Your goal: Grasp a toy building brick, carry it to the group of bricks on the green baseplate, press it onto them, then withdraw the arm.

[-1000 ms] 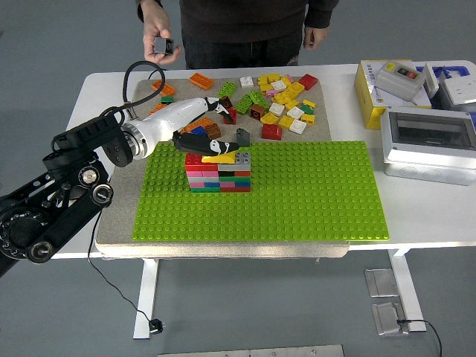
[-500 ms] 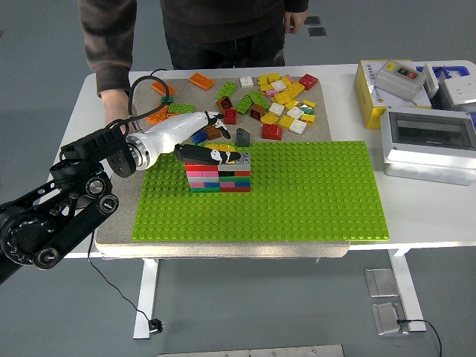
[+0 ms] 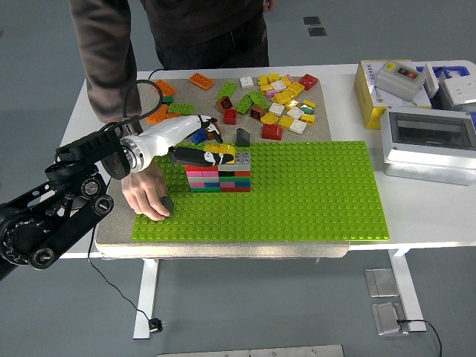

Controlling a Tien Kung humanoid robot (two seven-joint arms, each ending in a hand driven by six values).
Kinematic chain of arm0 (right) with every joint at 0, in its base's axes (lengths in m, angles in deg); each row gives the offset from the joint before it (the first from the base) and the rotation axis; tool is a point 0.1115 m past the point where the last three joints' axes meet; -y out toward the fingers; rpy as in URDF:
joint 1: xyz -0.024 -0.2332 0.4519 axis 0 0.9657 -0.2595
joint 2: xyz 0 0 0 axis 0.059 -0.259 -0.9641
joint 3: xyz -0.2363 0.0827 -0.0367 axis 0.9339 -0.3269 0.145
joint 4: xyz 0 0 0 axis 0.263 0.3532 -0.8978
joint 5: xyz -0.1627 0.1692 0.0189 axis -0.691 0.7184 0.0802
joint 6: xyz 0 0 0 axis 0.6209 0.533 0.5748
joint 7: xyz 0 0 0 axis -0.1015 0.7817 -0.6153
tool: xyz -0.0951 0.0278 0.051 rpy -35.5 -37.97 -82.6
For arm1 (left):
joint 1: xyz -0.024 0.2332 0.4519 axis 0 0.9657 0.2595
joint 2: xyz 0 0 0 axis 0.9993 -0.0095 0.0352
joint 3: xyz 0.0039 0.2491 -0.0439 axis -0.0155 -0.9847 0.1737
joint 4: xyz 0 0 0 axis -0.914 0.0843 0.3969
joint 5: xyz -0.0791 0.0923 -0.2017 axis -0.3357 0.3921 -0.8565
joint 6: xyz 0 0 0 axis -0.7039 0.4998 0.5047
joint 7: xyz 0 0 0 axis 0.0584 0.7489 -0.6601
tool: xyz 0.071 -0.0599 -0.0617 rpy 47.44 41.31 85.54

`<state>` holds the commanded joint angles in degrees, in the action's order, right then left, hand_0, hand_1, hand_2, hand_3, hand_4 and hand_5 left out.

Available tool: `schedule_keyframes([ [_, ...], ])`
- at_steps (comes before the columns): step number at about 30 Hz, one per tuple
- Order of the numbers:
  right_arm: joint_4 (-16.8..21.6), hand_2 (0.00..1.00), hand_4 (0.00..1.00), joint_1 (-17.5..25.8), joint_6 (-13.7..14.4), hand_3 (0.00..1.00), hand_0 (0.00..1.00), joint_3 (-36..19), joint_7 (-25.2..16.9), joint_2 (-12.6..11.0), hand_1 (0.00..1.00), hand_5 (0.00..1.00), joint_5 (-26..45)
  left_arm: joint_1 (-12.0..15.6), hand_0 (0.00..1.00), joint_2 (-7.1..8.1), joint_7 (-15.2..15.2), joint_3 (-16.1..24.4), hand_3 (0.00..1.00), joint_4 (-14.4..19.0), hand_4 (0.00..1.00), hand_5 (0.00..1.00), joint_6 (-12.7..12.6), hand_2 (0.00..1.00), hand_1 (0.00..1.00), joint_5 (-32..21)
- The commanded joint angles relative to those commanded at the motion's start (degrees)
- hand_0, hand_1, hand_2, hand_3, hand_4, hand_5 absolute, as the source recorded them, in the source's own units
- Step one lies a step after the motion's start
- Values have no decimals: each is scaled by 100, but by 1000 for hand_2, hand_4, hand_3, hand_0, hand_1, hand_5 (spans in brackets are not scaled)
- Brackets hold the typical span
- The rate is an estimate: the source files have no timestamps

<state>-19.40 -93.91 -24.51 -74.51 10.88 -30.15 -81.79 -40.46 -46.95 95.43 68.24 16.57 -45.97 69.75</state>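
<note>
Left hand point(image 3: 212, 154) grasping yellow brick point(image 3: 220, 149), seating it atop brick stack point(image 3: 218, 174); watch person's hand point(image 3: 146, 195) at 8 o'clock.

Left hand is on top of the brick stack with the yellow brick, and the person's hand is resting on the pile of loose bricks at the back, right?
Not quite. The head view shows the left hand at the brick stack with the yellow brick, but the person's hand rests on the green baseplate's near left corner, not the loose bricks.

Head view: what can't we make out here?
- Left hand on the brick stack: its fingers cover the yellow brick, so seating is unclear.
- Person's hand on the green baseplate hides most of a dark object.
- Right arm: outside the picture.
</note>
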Motion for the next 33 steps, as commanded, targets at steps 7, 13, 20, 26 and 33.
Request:
schedule_keyframes([
  [7,0,748,529,3,-6,724,775,-57,1,0,712,856,-32,48,998,55,-8,35,664,-20,871,769,-14,958,978,-83],
  [13,0,749,528,8,-8,724,777,-98,16,1,711,856,-77,98,998,64,-15,32,663,-31,869,768,-27,956,976,-117],
  [20,0,749,528,10,-11,724,777,-154,37,2,711,856,-138,157,998,42,-11,3,662,-39,868,768,-31,955,975,-130],
  [26,0,749,530,10,-12,724,776,-203,53,9,711,857,-176,210,998,14,-10,-30,662,-50,866,767,-33,956,975,-132],
  [33,0,750,530,14,-17,725,776,-206,50,8,712,857,-176,269,998,-18,-2,3,659,-49,865,766,-32,955,974,-115],
])
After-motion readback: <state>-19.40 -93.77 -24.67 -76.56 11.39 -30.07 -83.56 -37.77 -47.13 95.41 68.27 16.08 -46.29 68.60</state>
